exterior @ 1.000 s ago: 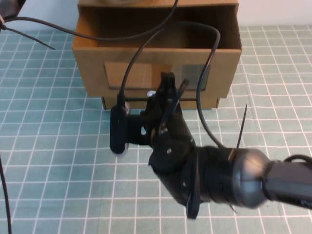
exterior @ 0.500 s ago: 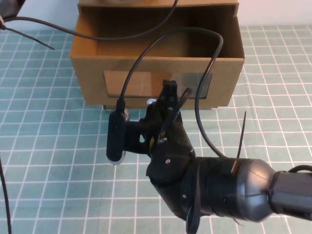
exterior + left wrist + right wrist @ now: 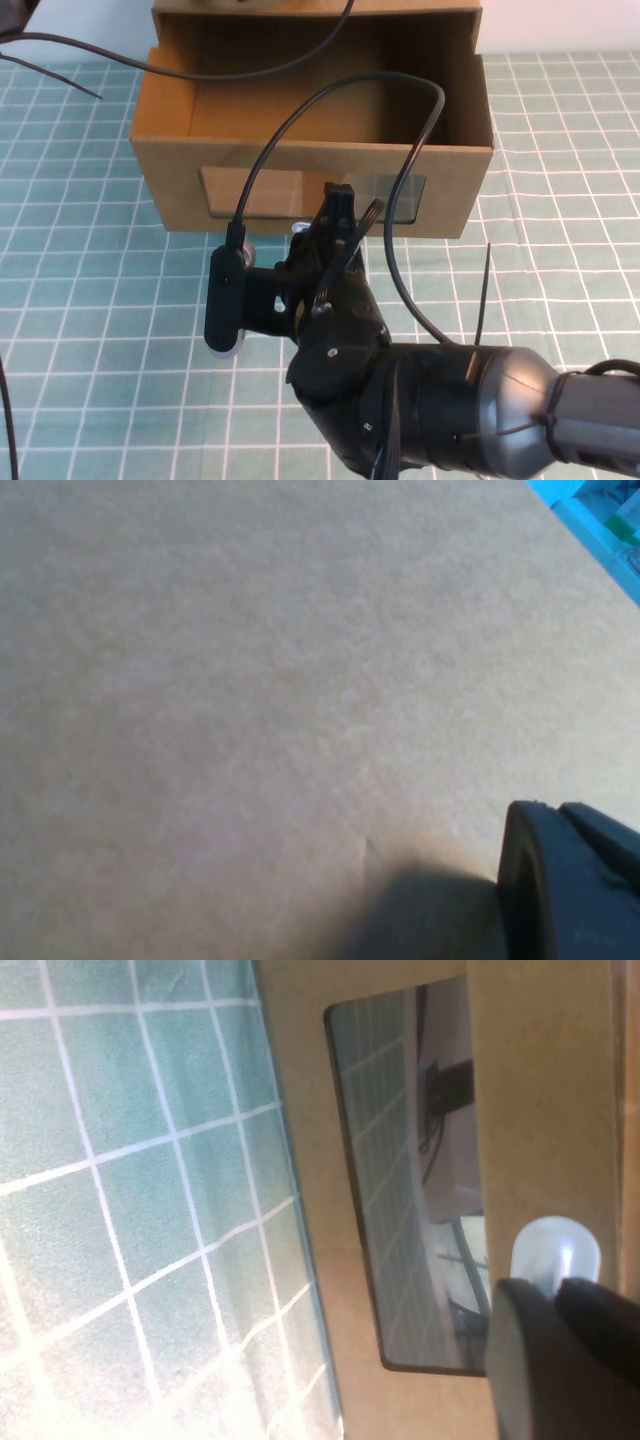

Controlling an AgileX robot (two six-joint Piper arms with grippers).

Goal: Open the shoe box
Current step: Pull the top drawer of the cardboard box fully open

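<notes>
The brown cardboard shoe box (image 3: pixel 170 180) stood at the middle of the far edge of the desk, which was covered in a green gridded mat (image 3: pixel 90 300); its drawer sat further toward the near edge than a second before; the front wall had come closer to the robot and more of the bare interior showed, so the opening looked largely done, though how much travel remained could not be told; the right gripper (image 3: pixel 350 205), in front of that wall, was closed narrowly on the translucent round plastic knob (image 3: pixel 555 1250) just above the glossy rectangular clear window (image 3: pixel 270 192); the left gripper (image 3: pixel 565 880) sat against plain cardboard, out of the high view; whether it was open or closed could not be told.
</notes>
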